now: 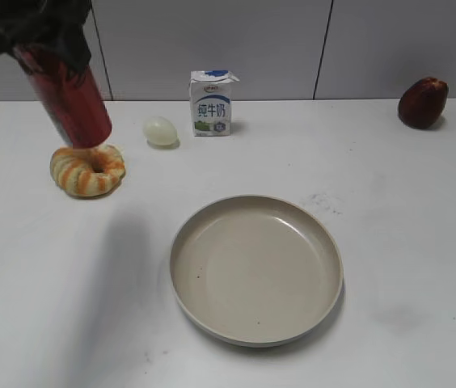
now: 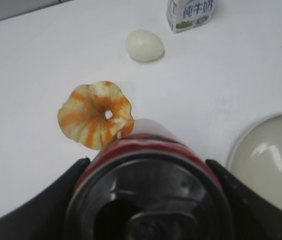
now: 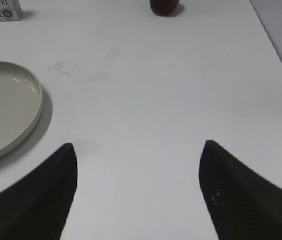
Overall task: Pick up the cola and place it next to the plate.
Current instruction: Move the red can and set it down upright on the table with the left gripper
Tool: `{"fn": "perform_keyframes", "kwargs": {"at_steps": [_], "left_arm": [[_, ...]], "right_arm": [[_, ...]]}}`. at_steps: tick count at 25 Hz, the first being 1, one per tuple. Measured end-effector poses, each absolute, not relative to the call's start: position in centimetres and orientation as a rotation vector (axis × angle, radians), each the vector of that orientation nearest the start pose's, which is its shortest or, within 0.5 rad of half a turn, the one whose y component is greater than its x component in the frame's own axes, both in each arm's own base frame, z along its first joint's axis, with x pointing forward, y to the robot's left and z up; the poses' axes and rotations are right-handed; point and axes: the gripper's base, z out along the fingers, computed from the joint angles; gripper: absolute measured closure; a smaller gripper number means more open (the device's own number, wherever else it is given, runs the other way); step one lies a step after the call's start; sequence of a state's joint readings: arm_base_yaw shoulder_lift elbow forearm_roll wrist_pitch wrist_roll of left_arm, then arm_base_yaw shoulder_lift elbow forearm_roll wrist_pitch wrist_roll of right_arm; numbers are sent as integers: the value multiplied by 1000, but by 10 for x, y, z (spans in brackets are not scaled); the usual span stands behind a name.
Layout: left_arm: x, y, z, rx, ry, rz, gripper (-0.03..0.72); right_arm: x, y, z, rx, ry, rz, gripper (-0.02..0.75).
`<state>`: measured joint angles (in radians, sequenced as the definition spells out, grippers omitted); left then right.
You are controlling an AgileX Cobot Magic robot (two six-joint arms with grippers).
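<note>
We see the left claw [image 2: 148,200] clamped around the cola [image 1: 68,95], which hangs tilted in the air near the counter's [image 1: 422,242] far left corner, above the ring-shaped bread [image 1: 87,170]. The plate [image 1: 256,268] sits toward the near edge at the middle. The right claw [image 3: 138,192] hovers spread wide, holding nothing, over bare counter near the right edge.
</note>
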<state>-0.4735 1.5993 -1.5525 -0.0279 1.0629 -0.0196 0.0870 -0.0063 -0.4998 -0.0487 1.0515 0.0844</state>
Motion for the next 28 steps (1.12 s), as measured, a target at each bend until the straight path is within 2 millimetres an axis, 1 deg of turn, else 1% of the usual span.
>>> {"fn": "perform_keyframes", "kwargs": {"at_steps": [2,3,4,5,8,10,13,17,22,28], "left_arm": [[284,-155,346,562,2543,-233,188],[275,-156,336,567,2540,-241,188],[265,-156,331,580,2522,-251,188],[251,-158,321,614,2528,-256,188],[226,-166,299,669,2541,-284,188],[215,-172,282,679,2571,-296,188],[211,-177,267,664,2589,-308,188],[215,-180,255,661,2611,-286,188],[222,-185,236,679,2670,-246,188],[226,-189,222,685,2713,-228,188]], "right_arm": [[-5,-4,278,0,2028,50,167],[-5,-4,278,0,2028,50,167],[-5,-4,278,0,2028,50,167],[-5,-4,278,0,2028,50,167],[-5,-4,278,0,2028,50,167],[-5,-4,278,0,2028,50,167],[-5,-4,278,0,2028,50,167],[-5,-4,278,0,2028,50,167],[-5,-4,278,0,2028,50,167],[-5,-4,278,0,2028,50,167]]}}
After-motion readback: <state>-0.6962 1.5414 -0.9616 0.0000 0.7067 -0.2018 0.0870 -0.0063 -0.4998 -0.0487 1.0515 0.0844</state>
